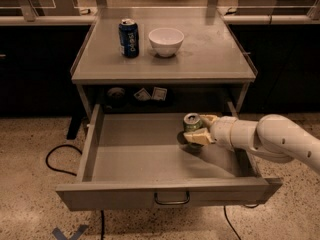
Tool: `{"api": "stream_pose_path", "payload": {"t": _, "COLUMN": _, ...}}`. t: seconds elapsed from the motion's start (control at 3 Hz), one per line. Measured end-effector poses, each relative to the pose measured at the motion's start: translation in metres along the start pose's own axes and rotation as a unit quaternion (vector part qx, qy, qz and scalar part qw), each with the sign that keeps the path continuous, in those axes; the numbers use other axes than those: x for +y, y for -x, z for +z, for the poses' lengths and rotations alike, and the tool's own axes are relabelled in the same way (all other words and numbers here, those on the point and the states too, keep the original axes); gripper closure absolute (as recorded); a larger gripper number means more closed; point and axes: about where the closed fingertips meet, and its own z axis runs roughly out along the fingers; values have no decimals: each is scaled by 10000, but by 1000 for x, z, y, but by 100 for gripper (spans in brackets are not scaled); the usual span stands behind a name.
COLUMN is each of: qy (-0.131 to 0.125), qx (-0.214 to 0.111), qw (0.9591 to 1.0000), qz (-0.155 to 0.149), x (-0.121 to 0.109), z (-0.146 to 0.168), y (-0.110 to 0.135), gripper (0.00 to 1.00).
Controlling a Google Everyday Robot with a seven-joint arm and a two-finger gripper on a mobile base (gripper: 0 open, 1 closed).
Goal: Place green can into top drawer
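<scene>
Camera view: I see the small green soda can with the silver top (191,123) upright inside the wide shallow grey metal top drawer (93,145), which is pulled fully out below the front edge of the grey metal desk (210,49). The can sits in the drawer's right half, below the desk's front edge, a little right of its middle, and nearer the drawer's back than its flat front. The gripper (198,130) on the white arm (270,136) reaches in from the right, with its jaws clamped on the can's sides about halfway up. I cannot tell whether the base touches the drawer floor; a dark shadow lies just under it.

I judge the can to be a thin-walled, smooth cylinder that will dent if squeezed hard and slip if held loosely. I cannot tell whether it is full or empty, so its weight is unknown. This mid-height grip across the can looks right to me, since it keeps the can vertical. When I let go, the narrow base could let it tip, so I want it flat on the floor first.

On the desk top, towards the front and left of the middle, a blue soda can (129,38) stands just beside a white bowl (166,41), well apart from the work.
</scene>
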Motion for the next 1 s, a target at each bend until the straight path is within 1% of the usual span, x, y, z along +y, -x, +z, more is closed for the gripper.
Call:
{"api": "stream_pose_path", "payload": {"t": 0.33, "qy": 0, "qx": 0, "qw": 10000, "qz": 0, "x": 0, "z": 0, "y": 0, "gripper": 100}}
{"api": "stream_pose_path", "payload": {"t": 0.67, "qy": 1, "qx": 0, "qw": 10000, "qz": 0, "x": 0, "z": 0, "y": 0, "gripper": 81}}
{"api": "stream_pose_path", "payload": {"t": 1.0, "qy": 1, "qx": 0, "qw": 10000, "qz": 0, "x": 0, "z": 0, "y": 0, "gripper": 58}}
